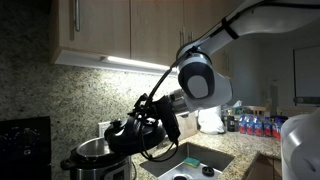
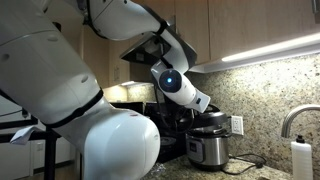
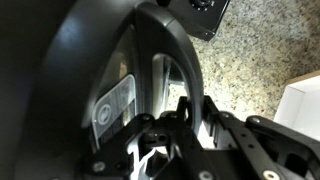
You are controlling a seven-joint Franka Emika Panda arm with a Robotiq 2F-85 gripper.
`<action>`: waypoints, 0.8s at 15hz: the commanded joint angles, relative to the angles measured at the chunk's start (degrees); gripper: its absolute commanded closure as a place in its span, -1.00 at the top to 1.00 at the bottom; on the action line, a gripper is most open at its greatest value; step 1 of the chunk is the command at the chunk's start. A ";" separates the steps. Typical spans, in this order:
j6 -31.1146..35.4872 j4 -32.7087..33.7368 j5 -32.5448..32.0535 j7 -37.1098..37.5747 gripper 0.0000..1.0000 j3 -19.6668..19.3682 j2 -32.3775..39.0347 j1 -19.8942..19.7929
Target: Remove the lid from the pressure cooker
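Lid (image 1: 122,130), black, domed, aslant over pressure cooker (image 1: 92,153)

Black lid (image 1: 124,130) tilts above the open steel pressure cooker (image 1: 92,155).

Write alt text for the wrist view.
Close up, the end effector grips the tilted black lid, which fills the left of the frame and has a silvery band with a label. Speckled granite lies behind, with a white object at the right edge.
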 commanded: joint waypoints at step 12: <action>-18.93 1.40 -39.46 26.53 -0.81 -8.50 4.40 10.96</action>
